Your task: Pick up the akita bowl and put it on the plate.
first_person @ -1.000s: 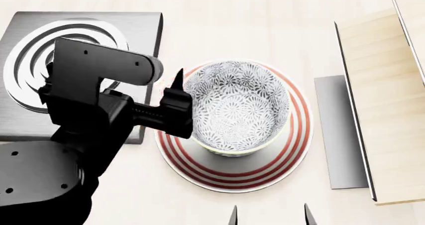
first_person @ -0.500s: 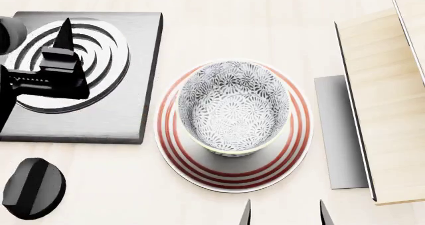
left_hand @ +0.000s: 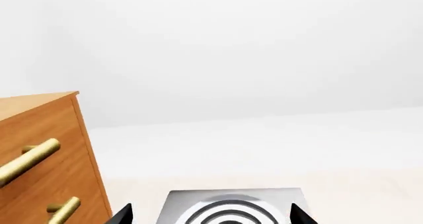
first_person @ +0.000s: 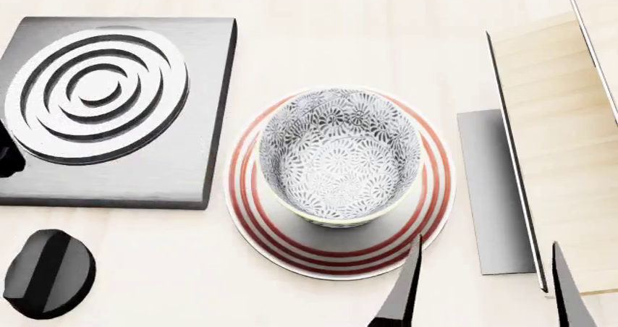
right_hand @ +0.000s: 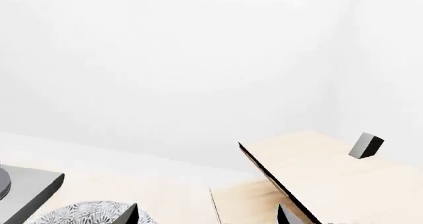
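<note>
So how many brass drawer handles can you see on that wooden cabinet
2, both in the left wrist view on the orange-brown wooden cabinet: one brass bar handle higher up, another below it. More may sit lower, out of frame.

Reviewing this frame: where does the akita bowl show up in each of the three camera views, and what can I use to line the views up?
Head view: akita bowl sits centred on the plate, mid-picture.
Right wrist view: only a sliver of its patterned rim shows at the bottom edge, beside a fingertip of the right gripper.
Left wrist view: not in it.
Shared landmark: the stove burner, seen in all three.
</note>
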Available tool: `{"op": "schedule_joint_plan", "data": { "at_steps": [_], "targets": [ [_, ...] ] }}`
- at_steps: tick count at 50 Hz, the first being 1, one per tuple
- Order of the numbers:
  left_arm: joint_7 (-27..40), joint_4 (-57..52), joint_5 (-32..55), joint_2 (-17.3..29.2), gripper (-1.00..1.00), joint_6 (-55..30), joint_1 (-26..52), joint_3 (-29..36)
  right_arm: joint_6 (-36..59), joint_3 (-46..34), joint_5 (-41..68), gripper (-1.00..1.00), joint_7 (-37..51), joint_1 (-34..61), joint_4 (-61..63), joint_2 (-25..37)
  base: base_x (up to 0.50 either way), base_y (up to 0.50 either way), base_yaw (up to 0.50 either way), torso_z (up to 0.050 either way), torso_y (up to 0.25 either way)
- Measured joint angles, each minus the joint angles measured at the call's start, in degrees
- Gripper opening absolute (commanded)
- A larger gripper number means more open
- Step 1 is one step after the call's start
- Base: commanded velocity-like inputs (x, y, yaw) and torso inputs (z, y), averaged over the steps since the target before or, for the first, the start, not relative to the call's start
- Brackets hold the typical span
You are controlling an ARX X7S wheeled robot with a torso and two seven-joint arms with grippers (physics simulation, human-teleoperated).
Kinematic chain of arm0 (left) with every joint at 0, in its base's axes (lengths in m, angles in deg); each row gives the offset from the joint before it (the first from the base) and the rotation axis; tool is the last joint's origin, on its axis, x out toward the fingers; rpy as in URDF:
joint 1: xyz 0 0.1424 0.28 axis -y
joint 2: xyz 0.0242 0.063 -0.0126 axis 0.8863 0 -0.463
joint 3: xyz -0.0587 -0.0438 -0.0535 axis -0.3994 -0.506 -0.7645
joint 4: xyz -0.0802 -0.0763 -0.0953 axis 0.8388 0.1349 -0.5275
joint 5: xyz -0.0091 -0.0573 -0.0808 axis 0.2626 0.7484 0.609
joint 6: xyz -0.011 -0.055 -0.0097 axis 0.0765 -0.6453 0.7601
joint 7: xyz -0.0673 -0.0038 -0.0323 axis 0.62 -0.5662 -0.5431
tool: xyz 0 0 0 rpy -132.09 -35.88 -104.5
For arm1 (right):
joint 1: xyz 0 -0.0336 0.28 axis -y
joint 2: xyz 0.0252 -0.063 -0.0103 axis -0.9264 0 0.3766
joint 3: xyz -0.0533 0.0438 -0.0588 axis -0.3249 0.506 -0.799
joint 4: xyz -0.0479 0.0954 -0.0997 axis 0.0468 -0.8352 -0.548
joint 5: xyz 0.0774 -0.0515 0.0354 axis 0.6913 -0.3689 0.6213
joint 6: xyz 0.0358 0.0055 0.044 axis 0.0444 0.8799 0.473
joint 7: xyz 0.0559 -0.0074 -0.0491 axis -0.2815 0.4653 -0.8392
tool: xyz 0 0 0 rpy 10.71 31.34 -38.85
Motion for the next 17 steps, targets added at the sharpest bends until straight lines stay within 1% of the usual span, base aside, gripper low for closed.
{"op": "schedule_joint_plan", "data": {
  "at_steps": [5,8,13,17],
  "targets": [
    [0.60,-1.15,-2.06,2.64,1.00,1.57,-1.52,0.45,4.77,2.00,-1.27,1.00,0.34,0.47,6.08,0.93,0.00,0.00,0.00,0.000,0.000],
    [1.58,-2.38,-4.02,4.24,1.00,2.37,-2.49,0.78,6.02,4.58,-2.98,1.00,-1.81,0.01,8.68,-0.54,0.00,0.00,0.00,0.000,0.000],
    [3.74,-5.58,-8.30,7.31,1.00,3.67,-4.24,1.48,3.23,13.01,-8.64,1.00,-14.03,-1.76,11.60,-11.47,0.00,0.00,0.00,0.000,0.000],
    [5.89,-9.12,-12.54,10.24,1.00,4.41,-5.52,2.04,-1.52,18.90,-10.23,1.00,-20.63,-4.63,13.09,-17.86,0.00,0.00,0.00,0.000,0.000]
  ]
}}
